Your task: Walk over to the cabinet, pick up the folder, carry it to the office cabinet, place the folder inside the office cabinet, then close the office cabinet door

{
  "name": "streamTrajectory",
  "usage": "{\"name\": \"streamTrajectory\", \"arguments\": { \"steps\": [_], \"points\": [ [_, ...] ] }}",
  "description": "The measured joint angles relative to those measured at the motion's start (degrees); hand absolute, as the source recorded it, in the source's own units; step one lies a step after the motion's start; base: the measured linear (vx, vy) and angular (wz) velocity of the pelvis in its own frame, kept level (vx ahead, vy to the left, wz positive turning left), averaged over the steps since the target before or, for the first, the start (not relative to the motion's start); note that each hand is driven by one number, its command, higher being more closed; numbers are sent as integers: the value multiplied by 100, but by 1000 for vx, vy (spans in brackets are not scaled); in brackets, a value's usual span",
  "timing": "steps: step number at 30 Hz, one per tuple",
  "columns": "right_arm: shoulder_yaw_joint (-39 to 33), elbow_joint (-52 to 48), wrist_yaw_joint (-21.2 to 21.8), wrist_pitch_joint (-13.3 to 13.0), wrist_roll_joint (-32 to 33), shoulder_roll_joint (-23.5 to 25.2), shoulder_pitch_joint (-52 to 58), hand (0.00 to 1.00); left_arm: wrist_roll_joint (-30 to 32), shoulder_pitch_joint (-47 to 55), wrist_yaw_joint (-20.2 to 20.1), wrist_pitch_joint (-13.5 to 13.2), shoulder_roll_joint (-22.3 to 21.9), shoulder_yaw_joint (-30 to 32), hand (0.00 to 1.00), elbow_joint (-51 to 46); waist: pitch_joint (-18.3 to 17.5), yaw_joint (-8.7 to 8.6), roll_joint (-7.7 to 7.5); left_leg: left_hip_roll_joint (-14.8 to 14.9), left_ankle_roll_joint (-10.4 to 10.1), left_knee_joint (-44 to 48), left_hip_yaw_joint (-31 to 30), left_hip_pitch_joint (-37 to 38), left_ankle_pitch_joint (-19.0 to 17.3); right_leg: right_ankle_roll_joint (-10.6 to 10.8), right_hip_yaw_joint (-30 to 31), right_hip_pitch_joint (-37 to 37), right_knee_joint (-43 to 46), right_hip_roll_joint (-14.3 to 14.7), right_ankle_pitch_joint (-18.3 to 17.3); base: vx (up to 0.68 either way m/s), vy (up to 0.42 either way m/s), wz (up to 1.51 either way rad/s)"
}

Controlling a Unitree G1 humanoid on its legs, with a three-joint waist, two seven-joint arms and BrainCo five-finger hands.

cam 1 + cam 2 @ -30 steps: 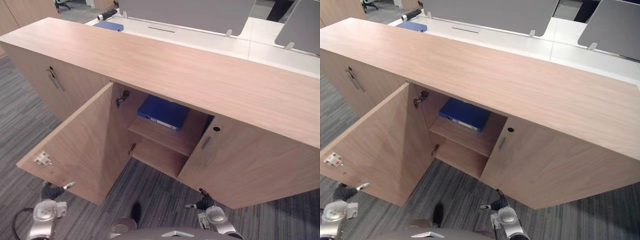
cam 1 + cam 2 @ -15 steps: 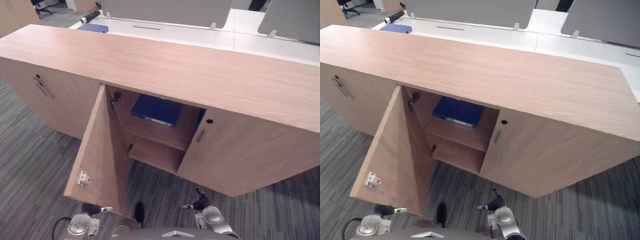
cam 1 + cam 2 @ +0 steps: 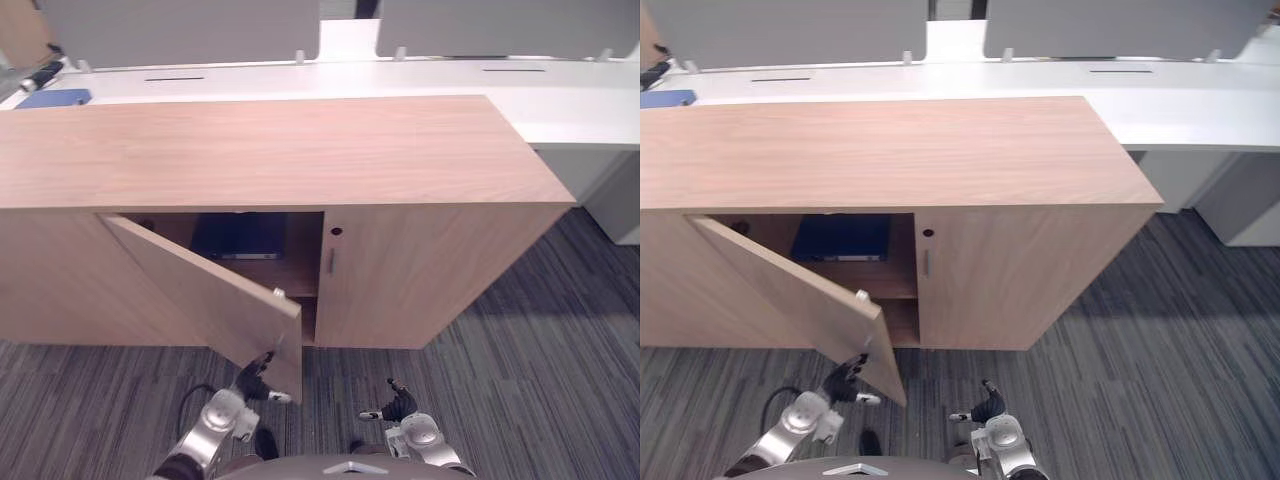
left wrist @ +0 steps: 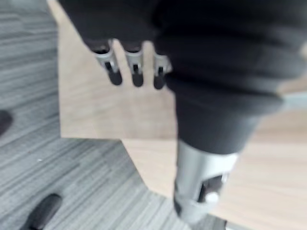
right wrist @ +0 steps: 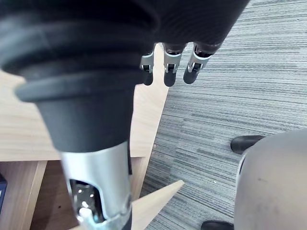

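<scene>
Blue folder [image 3: 240, 236] on the upper shelf: far end lost in shadow under the cabinet top [image 3: 260, 150], thickness and label unreadable. Lower shelf mostly hidden behind the half-open door [image 3: 210, 300]. Cabinet's left end cut off by the picture's edge. Cannot tell whether the left hand [image 3: 257, 376] touches the door's lower corner; blurred in the left wrist view, contact not readable there either. Right hand [image 3: 398, 402] open and empty. Flat blue thing [image 3: 52, 98] on the white counter [image 3: 420, 78] too small to name; dark tube-like thing [image 3: 40, 76] beside it clipped by the edge.
</scene>
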Motion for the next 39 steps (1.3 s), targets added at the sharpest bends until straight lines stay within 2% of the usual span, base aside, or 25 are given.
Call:
{"name": "streamTrajectory", "arguments": {
  "steps": [3, 6, 14, 20, 23, 25, 28, 31, 39],
  "points": [
    [17, 3, 0, 5, 3, 8, -8, 0, -8, -229, -36, -20, -136, -158, 0, -13, -25, -102, -6, 12, 5, 2, 99, 19, -37, 259, 96, 1, -116, -2, 156, 63, -43, -24],
    [8, 23, -2, 5, 6, 4, -15, 0, -27, -384, -33, -22, -149, -303, 0, -25, -29, -130, -4, 21, 38, 2, 108, 75, -40, 304, 117, 91, -190, 2, 186, 76, -45, -8],
    [-5, 184, -17, 1, 11, 24, -25, 0, -112, -382, 150, -26, -130, -159, 0, -201, -67, -137, -95, 23, 53, -1, 8, 105, -57, 324, -26, 173, -231, -5, 195, 15, -36, 4],
    [-196, 262, -34, 2, 56, 104, -61, 0, -105, -118, 434, -26, -117, 858, 0, -107, -42, -89, -148, -33, 33, -5, -247, 104, -36, 379, -318, 292, -237, -69, 103, -59, -27, 23],
    [-295, 400, -35, 0, 118, 142, -65, 0, -105, 71, 547, 5, -87, 1288, 0, 142, -82, -35, -224, -101, 34, -5, -409, 83, -29, 400, -498, 369, -247, -137, -6, -26, -14, 30],
    [-404, 450, -34, 3, 125, 188, -30, 0, -104, 274, 584, 41, -63, 1582, 0, 319, -105, 67, -275, -145, 56, -5, -440, 72, -46, 403, -529, 379, -244, -185, -47, 8, 2, 14],
    [-483, 487, -28, 3, 229, 236, -7, 0, -101, 417, 652, 91, -60, 1987, 0, 579, -126, 99, -356, -238, 81, -4, -573, -6, -62, 406, -678, 382, -249, -265, -59, 46, 1, 24],
    [-601, 644, -25, 2, 237, 265, -20, 0, -98, 469, 663, 104, -43, 2255, 0, 868, -145, 179, -390, -291, 122, -4, -581, -3, -99, 451, -708, 401, -272, -311, -30, 59, 3, 4],
    [-679, 897, -22, 3, 293, 246, -106, 0, 16, 586, 796, 181, -38, 2639, 0, 1455, -88, 208, -452, -300, 91, -7, -717, 78, -187, 460, -995, 570, -274, -312, -14, 40, -38, 8]
  ]
}}
